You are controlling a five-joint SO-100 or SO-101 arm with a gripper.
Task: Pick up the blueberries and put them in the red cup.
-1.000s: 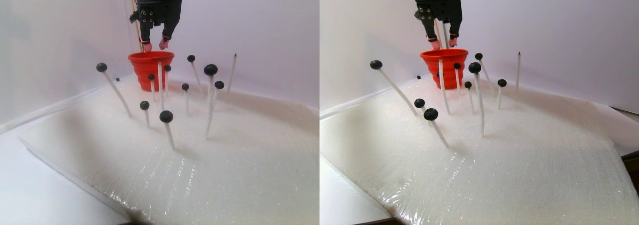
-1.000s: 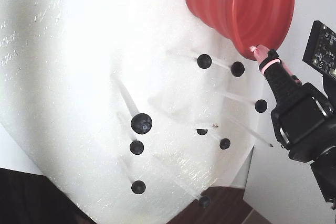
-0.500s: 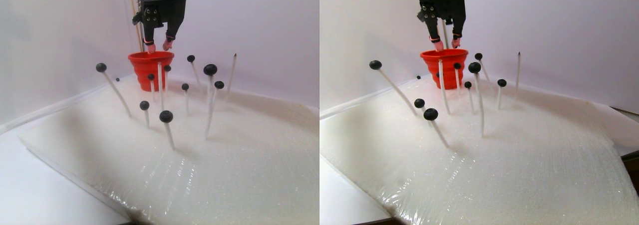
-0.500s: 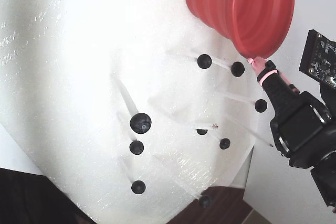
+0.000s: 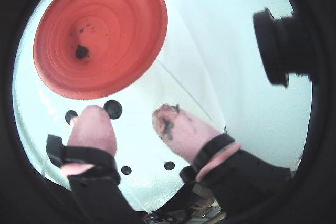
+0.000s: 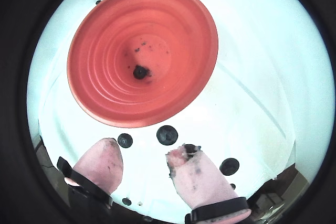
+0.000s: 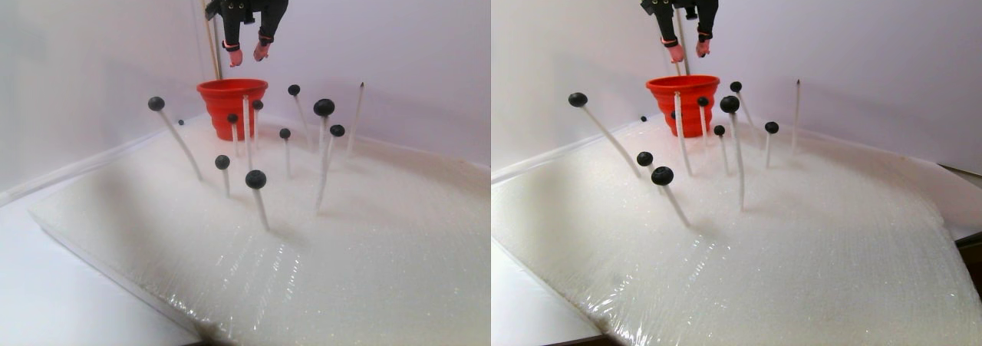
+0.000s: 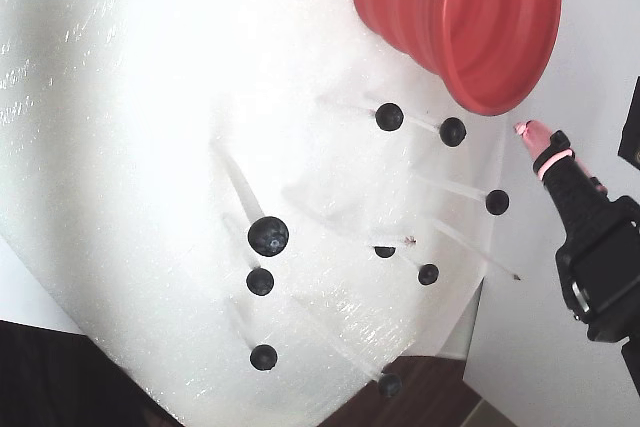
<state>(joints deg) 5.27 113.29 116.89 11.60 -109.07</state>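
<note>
With the gripper [image 6: 142, 156] hanging empty and parted above the red cup [image 6: 100, 103], each of the blueberries [image 8: 268, 235] looks light, soft and bruisable, best pinched gently at its sides atop its white stick [image 7: 261, 206].

Open air over the cup, crowded sticks beside it

The gripper [image 7: 245, 53] hangs with its pink fingertips [image 6: 197, 174] parted, well above the red cup [image 7: 231, 99], nothing between them and its wide rim. Just beside the cup, white sticks [image 7: 246, 123] topped with blueberries [image 7: 324, 107] stand upright or leaning from the foam sheet [image 7: 368, 246], blocking a low sideways approach. The sheet's near half lies bare.
</note>
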